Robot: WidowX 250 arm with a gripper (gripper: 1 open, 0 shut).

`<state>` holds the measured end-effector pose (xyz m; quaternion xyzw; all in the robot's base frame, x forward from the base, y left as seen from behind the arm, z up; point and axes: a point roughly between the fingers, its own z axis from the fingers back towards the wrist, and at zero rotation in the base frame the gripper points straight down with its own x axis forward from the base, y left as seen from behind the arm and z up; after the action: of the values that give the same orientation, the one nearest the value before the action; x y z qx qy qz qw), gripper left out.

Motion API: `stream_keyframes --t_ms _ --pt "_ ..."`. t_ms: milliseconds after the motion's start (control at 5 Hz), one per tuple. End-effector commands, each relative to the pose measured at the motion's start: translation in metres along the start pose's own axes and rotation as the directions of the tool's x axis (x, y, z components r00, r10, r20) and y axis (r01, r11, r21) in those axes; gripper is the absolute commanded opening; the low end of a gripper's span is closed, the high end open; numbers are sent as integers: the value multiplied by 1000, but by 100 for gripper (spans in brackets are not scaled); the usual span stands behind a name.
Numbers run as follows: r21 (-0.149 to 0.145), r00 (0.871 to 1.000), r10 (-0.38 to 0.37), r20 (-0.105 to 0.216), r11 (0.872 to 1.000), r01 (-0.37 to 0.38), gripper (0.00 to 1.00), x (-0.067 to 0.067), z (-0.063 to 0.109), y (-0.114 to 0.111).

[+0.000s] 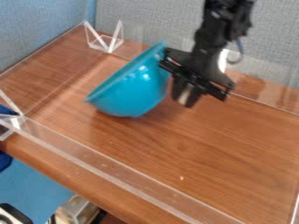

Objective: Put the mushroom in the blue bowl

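Camera view: the blue bowl [126, 86] lies tipped on its side on the wooden table [176, 149], mouth turned away from the black arm. The gripper [191, 91] hangs just beside its raised rim, fingers drawn fully together. Whether they pinch anything cannot be told. The mushroom cannot be made out.

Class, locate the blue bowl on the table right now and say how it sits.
The blue bowl sits mid-table, tipped steeply onto its side, its raised rim against the gripper on its right.
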<state>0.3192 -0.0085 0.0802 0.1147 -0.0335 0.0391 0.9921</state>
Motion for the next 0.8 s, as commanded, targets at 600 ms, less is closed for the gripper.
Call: stream_keyframes --t_ms 600 --pt "-41 1000 -26 -7 999 25 0 26 -3 -41"
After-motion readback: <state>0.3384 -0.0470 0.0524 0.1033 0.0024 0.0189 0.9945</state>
